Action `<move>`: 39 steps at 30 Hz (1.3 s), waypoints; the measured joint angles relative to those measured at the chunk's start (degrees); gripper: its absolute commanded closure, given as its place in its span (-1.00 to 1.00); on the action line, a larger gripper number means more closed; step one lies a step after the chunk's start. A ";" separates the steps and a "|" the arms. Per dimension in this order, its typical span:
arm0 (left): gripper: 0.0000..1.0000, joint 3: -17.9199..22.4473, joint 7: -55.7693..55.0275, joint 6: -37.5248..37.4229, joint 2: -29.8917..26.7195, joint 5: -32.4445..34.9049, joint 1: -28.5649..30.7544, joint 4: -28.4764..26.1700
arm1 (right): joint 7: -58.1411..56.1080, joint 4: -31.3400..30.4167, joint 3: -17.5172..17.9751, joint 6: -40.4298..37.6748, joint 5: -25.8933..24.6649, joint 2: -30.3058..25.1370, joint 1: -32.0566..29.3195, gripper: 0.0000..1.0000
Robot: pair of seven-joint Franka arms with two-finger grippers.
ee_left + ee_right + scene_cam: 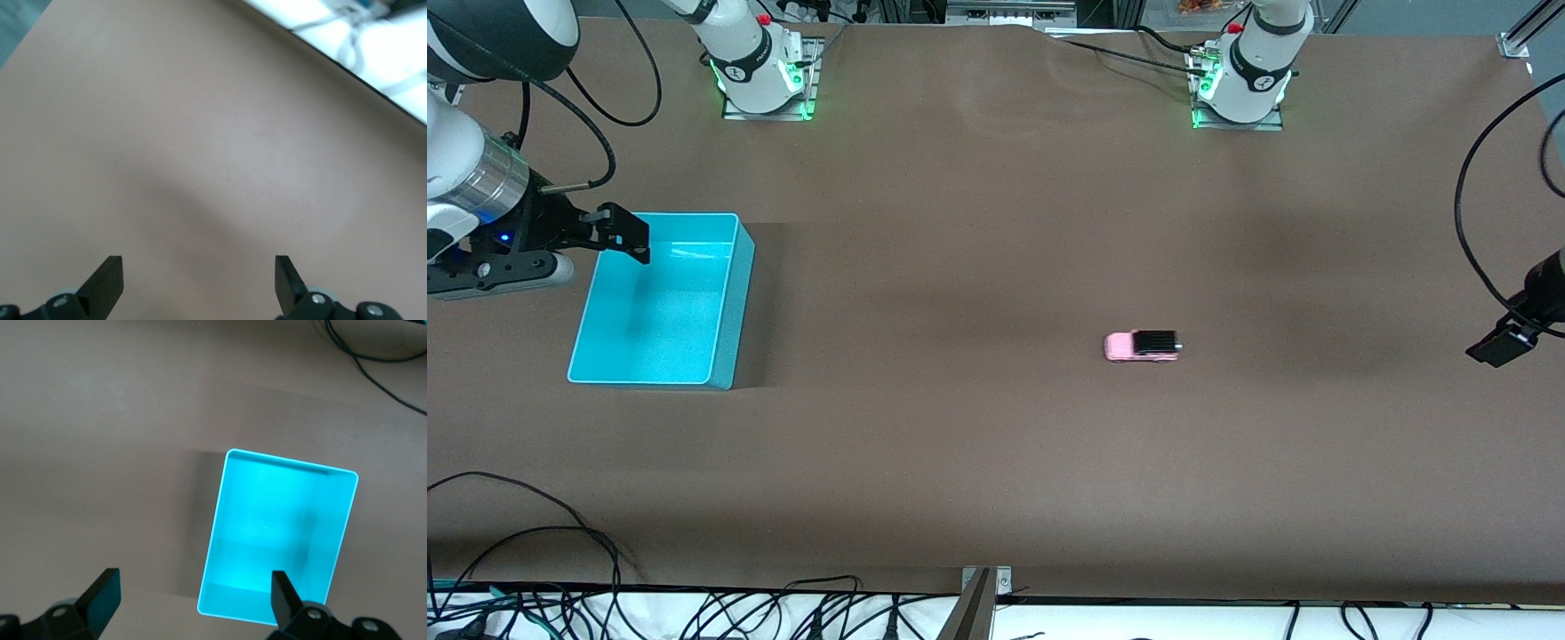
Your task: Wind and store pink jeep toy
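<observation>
Right now I see the pink jeep toy (1142,346) standing on its wheels on the brown bench (996,462), well apart from the cyan bin (725,293) and toward the left arm's end of the bench from it. Its black roof faces up, and nothing touches it. It lies a little nearer to the front camera than the middle of the bin.

My right pincer (630,233) hangs over the bin's rim at the corner toward the right arm's end, fingers spread wide and holding nothing. From the right wrist view (193,600) I look straight down into the bin (280,540), and its inside shows only bare cyan floor.

My left pincer (1504,345) hangs in the air at the left arm's end of the bench, well apart from the jeep and farther still from the bin. Its wrist view (199,283) shows both fingers parted with only bare bench surface (213,133) between them, so it grips nothing either.
</observation>
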 measured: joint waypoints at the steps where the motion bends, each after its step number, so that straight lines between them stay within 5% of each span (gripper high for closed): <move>1: -1.00 -0.43 4.04 -0.23 0.00 -0.06 0.01 0.41 | 0.00 0.00 0.01 0.31 0.00 0.00 0.00 -1.00; 14: -1.00 -2.01 23.59 -4.65 -0.05 -9.27 -0.04 6.37 | 0.03 0.25 0.45 3.32 0.00 -0.30 0.68 -1.00; 39: -1.00 -3.70 25.54 -9.64 -0.52 -9.72 0.45 7.52 | 0.51 -0.04 0.42 4.37 -0.57 1.79 0.80 -1.00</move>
